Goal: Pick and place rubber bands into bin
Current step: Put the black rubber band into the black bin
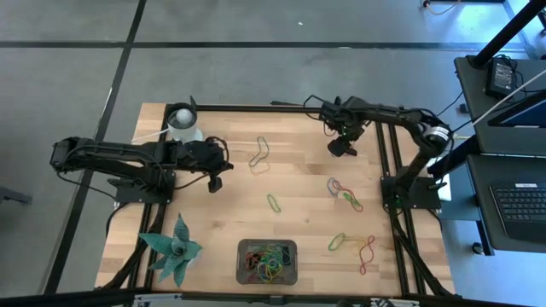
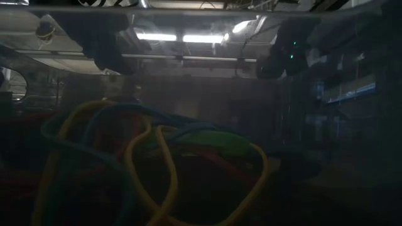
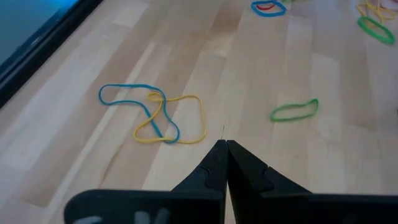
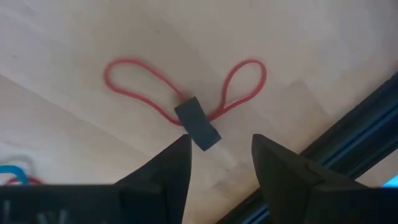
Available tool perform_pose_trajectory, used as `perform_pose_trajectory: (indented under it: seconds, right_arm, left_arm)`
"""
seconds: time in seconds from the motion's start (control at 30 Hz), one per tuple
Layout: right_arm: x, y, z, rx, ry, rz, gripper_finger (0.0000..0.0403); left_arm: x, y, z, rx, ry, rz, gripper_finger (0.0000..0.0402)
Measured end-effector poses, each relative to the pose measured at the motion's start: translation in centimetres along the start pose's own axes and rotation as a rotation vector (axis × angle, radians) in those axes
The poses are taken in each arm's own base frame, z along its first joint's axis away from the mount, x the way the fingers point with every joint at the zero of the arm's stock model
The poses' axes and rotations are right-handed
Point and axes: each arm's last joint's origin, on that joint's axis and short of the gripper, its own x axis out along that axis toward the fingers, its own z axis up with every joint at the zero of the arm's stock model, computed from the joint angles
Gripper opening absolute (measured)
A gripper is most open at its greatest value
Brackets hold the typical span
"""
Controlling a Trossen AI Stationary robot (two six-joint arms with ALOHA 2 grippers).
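The dark grey bin [image 1: 242, 256] sits at the table's near edge, middle, with several coloured rubber bands [image 1: 268, 263] in it; the low view shows them close up [image 2: 151, 169]. Loose bands lie on the wood: a blue and yellow pair [image 1: 258, 153] [image 3: 152, 117], a green one [image 1: 273, 203] [image 3: 294, 111], a cluster [image 1: 344, 193] and more at the near right [image 1: 354, 246]. My left gripper [image 1: 215, 182] [image 3: 224, 146] is shut and empty, left of the blue and yellow pair. My right gripper [image 1: 341, 147] [image 4: 221, 144] is open at the far right, over a red band [image 4: 134, 79] crossed by a small dark piece [image 4: 198, 124].
A white round lamp [image 1: 182, 122] stands at the far left by my left arm. A teal spiky plant [image 1: 175, 250] stands at the near left corner. A black frame rail [image 4: 348, 140] runs along the table's right edge, close to my right gripper.
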Motion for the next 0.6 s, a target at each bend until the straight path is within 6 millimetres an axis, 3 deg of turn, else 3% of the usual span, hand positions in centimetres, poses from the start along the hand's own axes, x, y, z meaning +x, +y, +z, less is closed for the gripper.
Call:
perform_pose_trajectory:
  seconds: [0.6]
  right_arm:
    - [4.1,0.5,1.4,-0.210,0.179,-0.006,0.0172]
  left_arm:
    - [0.0,0.0,0.0,-0.080,0.001,0.000,0.0002]
